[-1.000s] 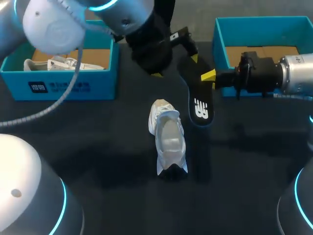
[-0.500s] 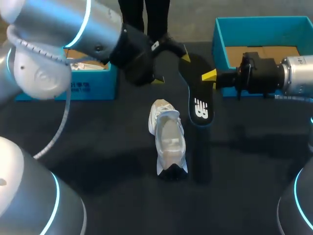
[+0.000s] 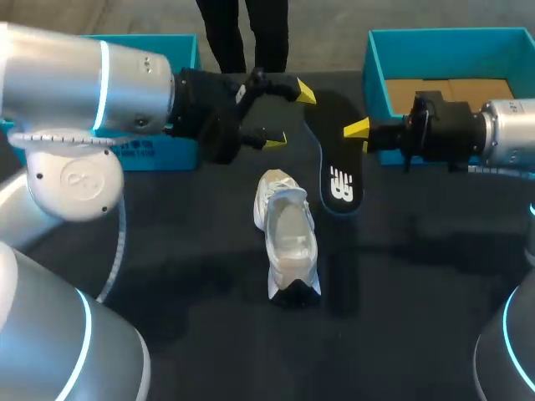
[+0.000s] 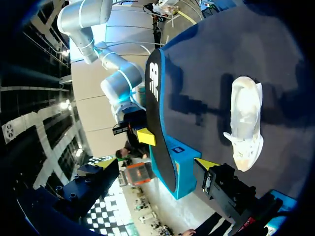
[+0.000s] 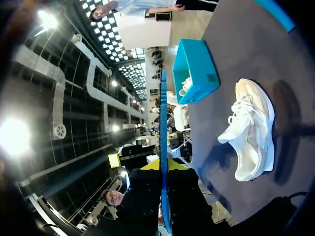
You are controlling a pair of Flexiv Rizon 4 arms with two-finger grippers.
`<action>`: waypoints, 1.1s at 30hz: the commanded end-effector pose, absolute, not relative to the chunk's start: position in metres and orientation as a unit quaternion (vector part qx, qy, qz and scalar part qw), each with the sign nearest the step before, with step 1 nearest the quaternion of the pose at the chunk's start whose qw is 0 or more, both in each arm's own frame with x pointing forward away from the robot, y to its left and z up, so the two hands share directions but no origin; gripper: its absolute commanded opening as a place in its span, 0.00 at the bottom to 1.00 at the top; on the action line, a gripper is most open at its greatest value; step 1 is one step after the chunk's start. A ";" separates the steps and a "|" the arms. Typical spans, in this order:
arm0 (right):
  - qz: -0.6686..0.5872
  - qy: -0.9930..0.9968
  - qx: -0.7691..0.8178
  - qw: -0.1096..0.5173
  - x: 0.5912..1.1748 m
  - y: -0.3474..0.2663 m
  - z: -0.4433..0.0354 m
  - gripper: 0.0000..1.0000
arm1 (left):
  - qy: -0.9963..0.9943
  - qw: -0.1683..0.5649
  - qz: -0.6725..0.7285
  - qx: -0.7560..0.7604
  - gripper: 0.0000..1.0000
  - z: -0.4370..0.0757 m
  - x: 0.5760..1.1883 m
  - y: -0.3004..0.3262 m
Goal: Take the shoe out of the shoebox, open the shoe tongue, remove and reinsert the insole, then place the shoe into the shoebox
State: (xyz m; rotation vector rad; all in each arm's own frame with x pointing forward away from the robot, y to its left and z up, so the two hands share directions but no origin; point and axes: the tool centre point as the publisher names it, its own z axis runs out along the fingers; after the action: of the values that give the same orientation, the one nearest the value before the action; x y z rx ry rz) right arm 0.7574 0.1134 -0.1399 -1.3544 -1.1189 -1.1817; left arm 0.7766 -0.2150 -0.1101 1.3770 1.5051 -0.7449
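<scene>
The white shoe [image 3: 288,238] lies on the dark table, opening up, also seen in the left wrist view [image 4: 246,123] and the right wrist view [image 5: 251,132]. My right gripper [image 3: 358,132] is shut on the edge of the black insole [image 3: 336,163] and holds it above the table, right of the shoe. In its own view the right gripper [image 5: 163,169] pinches the insole [image 5: 163,123] edge-on. My left gripper [image 3: 291,117] stands open at the insole's far end. In the left wrist view that end of the insole [image 4: 158,128] sits between the spread fingers of the left gripper [image 4: 157,164].
A blue shoebox [image 3: 180,157] stands at the back left, largely hidden by my left arm; the right wrist view shows this box [image 5: 194,69] with another white shoe inside. A second blue shoebox [image 3: 380,63] with a cardboard floor stands at the back right.
My left arm has swung down and turned so its open gripper now points right at the insole's far end. The right arm, insole and shoe have not moved.
</scene>
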 end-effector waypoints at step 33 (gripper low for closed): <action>-0.489 -0.460 -0.541 0.506 0.749 0.142 -0.135 0.00 | 0.567 0.540 -0.409 0.468 0.53 -0.140 0.782 -0.247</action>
State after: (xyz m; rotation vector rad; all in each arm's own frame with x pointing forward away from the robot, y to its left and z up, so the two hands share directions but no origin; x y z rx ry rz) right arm 0.7498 0.1404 -0.1345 -1.3040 -1.1100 -1.1761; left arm 0.7798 -0.2396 -0.1374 1.1224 1.3565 -0.9731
